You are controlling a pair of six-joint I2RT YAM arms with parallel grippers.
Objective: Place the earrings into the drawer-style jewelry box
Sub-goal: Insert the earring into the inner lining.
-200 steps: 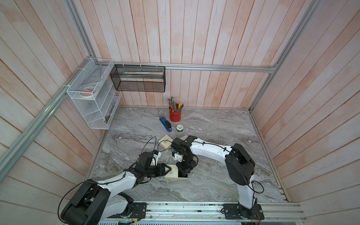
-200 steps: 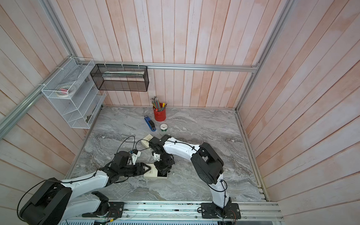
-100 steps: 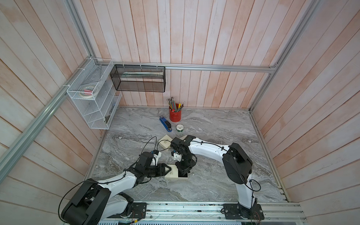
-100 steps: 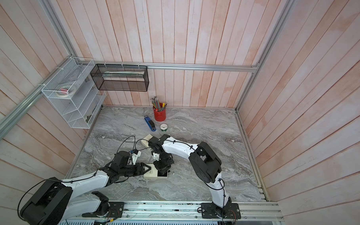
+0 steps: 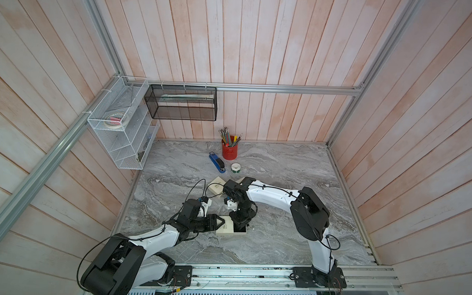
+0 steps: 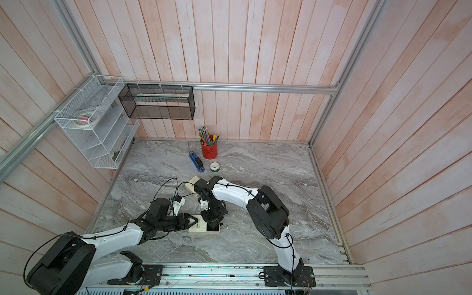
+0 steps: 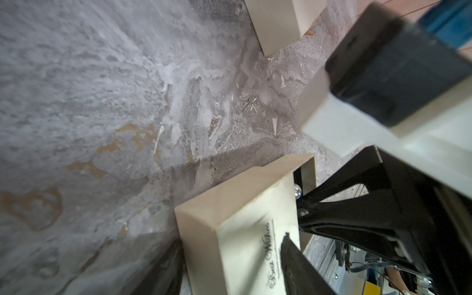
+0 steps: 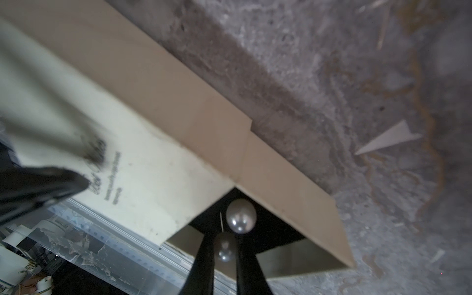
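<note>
Nearest us, the left gripper [image 5: 221,225] has its jaws clamped round the closed end of the box [image 5: 226,229], pinning it to the table [image 5: 280,236]. Just beyond, the drawer [image 8: 293,255] stands pulled out, with one pearl earring [image 8: 241,215] lying inside. The right gripper [image 8: 224,238], jaws pinched on a second pearl [image 8: 224,249], hangs right over that opening. My read: one in, one to drop, perhaps the drawer to shut. Only the wrist views show the pearls. In both top views the right arm [image 5: 268,195] hides them, though they add the spare box [image 5: 216,186] and stapler [image 5: 217,163] farther back.
</note>
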